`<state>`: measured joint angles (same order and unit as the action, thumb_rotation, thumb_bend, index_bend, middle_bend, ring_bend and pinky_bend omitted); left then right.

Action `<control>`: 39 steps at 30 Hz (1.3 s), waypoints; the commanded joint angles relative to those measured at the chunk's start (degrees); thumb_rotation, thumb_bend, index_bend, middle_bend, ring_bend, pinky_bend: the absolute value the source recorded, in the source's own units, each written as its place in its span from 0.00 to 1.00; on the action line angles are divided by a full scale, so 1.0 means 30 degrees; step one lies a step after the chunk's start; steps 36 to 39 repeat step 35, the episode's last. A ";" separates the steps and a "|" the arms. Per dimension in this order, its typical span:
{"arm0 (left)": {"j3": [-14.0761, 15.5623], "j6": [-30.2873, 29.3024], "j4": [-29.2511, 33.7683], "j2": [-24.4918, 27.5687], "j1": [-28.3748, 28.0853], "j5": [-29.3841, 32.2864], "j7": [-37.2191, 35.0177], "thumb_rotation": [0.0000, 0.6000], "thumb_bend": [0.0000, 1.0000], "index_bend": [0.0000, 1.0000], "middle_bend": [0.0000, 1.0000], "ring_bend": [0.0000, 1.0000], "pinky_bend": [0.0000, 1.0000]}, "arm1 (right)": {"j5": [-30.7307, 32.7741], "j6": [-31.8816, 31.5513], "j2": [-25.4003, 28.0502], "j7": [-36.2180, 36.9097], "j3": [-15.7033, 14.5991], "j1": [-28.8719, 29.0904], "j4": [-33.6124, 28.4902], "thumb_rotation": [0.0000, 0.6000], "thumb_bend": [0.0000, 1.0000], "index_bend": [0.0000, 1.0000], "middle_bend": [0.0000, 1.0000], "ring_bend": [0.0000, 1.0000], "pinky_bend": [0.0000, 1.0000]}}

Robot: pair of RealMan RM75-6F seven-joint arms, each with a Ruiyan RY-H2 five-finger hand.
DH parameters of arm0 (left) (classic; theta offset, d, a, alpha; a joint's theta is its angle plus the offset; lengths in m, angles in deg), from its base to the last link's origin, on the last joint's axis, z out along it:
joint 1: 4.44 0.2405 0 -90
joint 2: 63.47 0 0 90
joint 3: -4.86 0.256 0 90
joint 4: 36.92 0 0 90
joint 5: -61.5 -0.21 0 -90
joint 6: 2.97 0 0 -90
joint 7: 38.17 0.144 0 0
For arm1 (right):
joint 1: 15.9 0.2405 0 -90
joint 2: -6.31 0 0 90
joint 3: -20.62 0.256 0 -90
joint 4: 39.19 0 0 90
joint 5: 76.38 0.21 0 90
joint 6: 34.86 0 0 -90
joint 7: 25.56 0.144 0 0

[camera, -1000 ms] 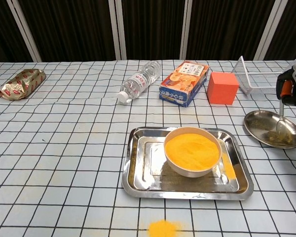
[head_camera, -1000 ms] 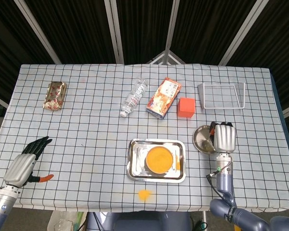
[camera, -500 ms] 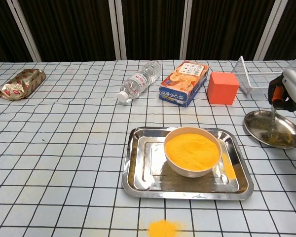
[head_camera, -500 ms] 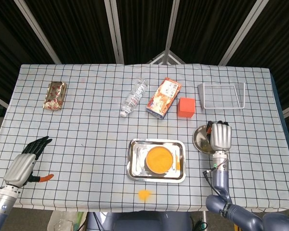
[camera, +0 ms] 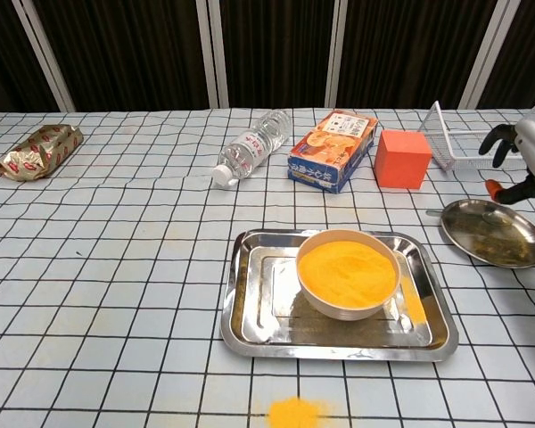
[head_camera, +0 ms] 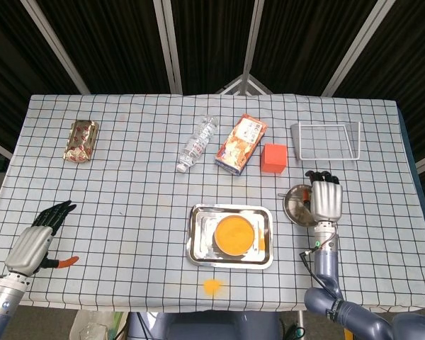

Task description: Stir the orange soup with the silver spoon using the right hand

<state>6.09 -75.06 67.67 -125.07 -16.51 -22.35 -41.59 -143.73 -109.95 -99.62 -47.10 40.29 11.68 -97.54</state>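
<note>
- Right robot hand hangs over the right part of a shallow silver dish, at the right side of the surface.
- In the chest view the right robot hand has its dark fingers spread apart and nothing between them. The orange-tipped thumb sits just above the far rim of the dish.
- Silver spoon: only a thin handle end shows, poking out past the dish's left rim. In the head view it is a small sliver at the same spot. Its bowl cannot be made out against the dish. It is apart from the hand.
- Orange soup fills a pale bowl standing in the right half of a steel tray, front centre of the surface. The chest view shows the soup level and close to the rim. The tray lies well left of the dish.
- An orange smear lies on the tray floor right of the bowl. An orange blob sits on the checked cloth in front of the tray.
- Left robot hand lies near the front left corner, fingers stretched out and apart, holding nothing. It does not show in the chest view.
- Back row, left to right: foil snack packet, clear bottle on its side, printed carton, orange cube, white wire rack.
</note>
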 commanded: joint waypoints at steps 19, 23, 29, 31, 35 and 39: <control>0.0147 -0.0814 -0.0553 -0.0164 0.0289 -0.0900 0.0069 1.00 0.04 0.00 0.00 0.00 0.00 | -0.2829 -0.3136 1.0941 0.0605 -0.3859 -0.5420 -1.1350 1.00 0.45 0.00 0.02 0.00 0.00; 0.0128 -0.1455 -0.0973 -0.0367 0.0434 -0.1502 0.0255 1.00 0.04 0.00 0.00 0.00 0.00 | -0.3553 -0.3799 1.2923 0.1653 -0.5395 -0.7045 -1.2590 1.00 0.44 0.00 0.00 0.00 0.00; 0.0099 -0.2392 -0.1635 -0.0806 0.0707 -0.2170 0.1001 1.00 0.04 0.00 0.00 0.00 0.00 | -0.5445 -0.5501 1.4225 0.3006 -0.6853 -0.8765 -1.2766 1.00 0.43 0.00 0.00 0.00 0.00; 0.0027 -0.2545 -0.1758 -0.0923 0.0758 -0.2138 0.1134 1.00 0.03 0.00 0.00 0.00 0.00 | -0.6449 -0.6523 1.4268 0.3505 -0.7055 -0.9245 -1.2362 1.00 0.43 0.00 0.00 0.00 0.00; -0.0016 -0.2601 -0.1830 -0.0994 0.0768 -0.2129 0.1144 1.00 0.04 0.00 0.00 0.00 0.00 | -0.6637 -0.6783 1.4203 0.4330 -0.6816 -0.9407 -1.2001 1.00 0.43 0.00 0.00 0.00 0.00; -0.0016 -0.2601 -0.1830 -0.0994 0.0768 -0.2129 0.1144 1.00 0.04 0.00 0.00 0.00 0.00 | -0.6637 -0.6783 1.4203 0.4330 -0.6816 -0.9407 -1.2001 1.00 0.43 0.00 0.00 0.00 0.00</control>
